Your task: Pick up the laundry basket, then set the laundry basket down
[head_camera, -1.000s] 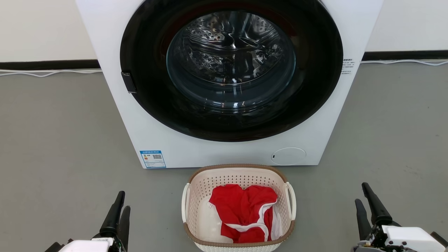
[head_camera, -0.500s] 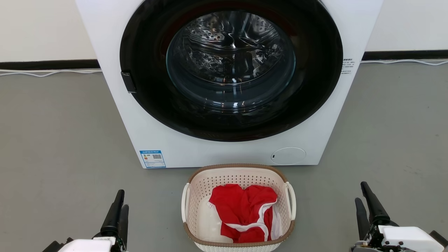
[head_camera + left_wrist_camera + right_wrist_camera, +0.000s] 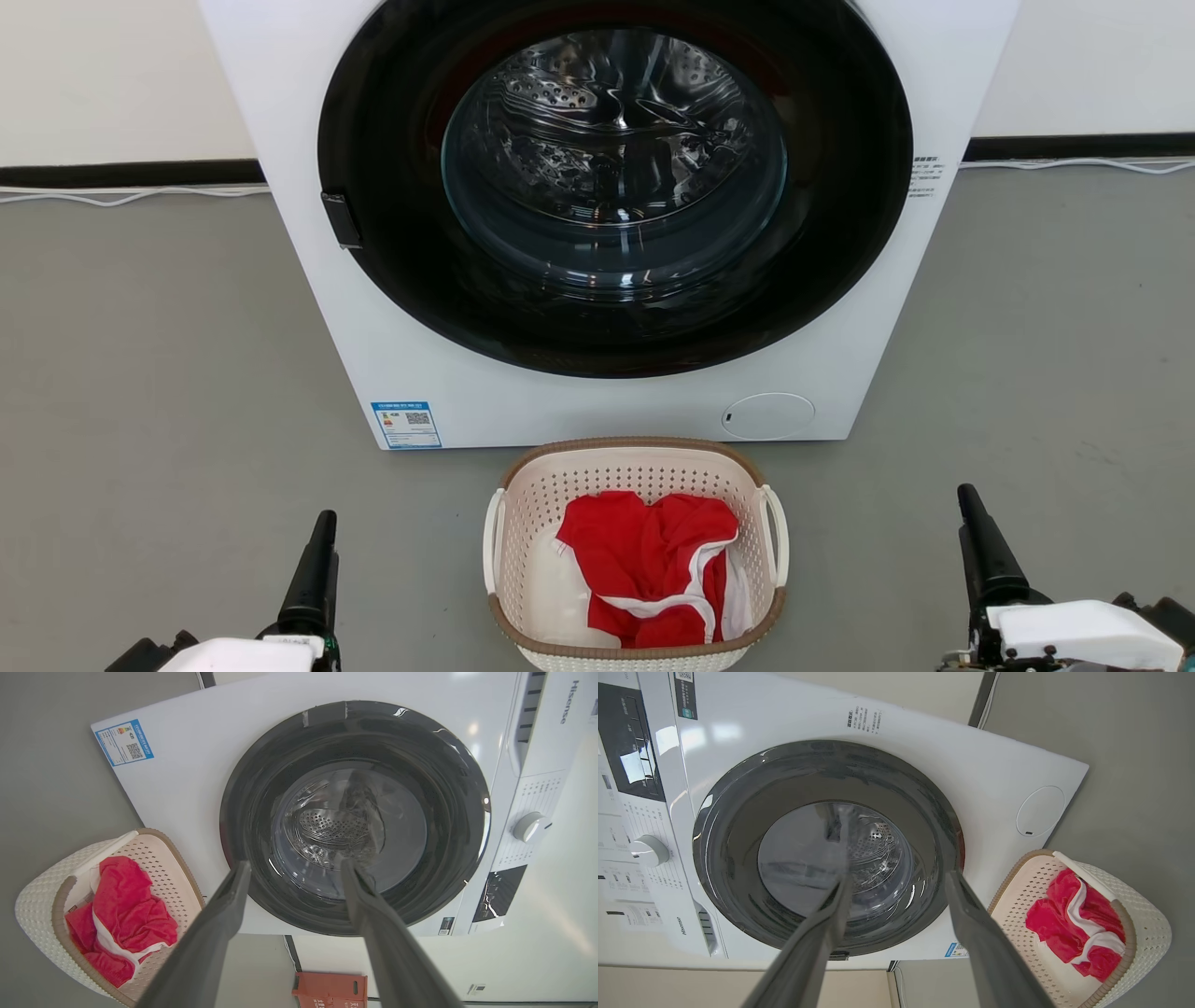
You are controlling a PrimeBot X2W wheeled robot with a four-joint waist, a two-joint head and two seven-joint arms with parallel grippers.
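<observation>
Both pincers have rolled at the wrist over the last second: in the head view each showed two dark fingers side by side, and now one finger hides the other. The laundry basket (image 3: 546, 509) has not shifted.

It stands on the grey floor (image 3: 140, 373), centred before the robot and just in front of the washer (image 3: 373, 308), upright, with its brown rim level. A red garment with white trim (image 3: 644, 551) lies crumpled inside, filling much of the bottom. The two white loop handles, one on the robot's left (image 3: 487, 546) and one on its right (image 3: 780, 541), are free; nothing touches them.

The left gripper (image 3: 325, 523) hangs low to the basket's left and the right gripper (image 3: 966, 495) low to its right, each well apart from its handle and pointing toward the washer. The left wrist view shows the left gripper (image 3: 294, 868) with its fingers spread apart and nothing between them, the basket (image 3: 37, 900) off to one side. The right wrist view shows the same of the right gripper (image 3: 896, 879), apart and empty, with the basket (image 3: 1148, 919) at the other side.

Behind, the washer's round door (image 3: 616, 168) is closed, its steel drum visible through the glass.

By my judgement the task is barely begun: no reach has closed in, no handle is gripped, and the basket sits untouched. The approach, the grasp, the lift and the setting down all remain.
</observation>
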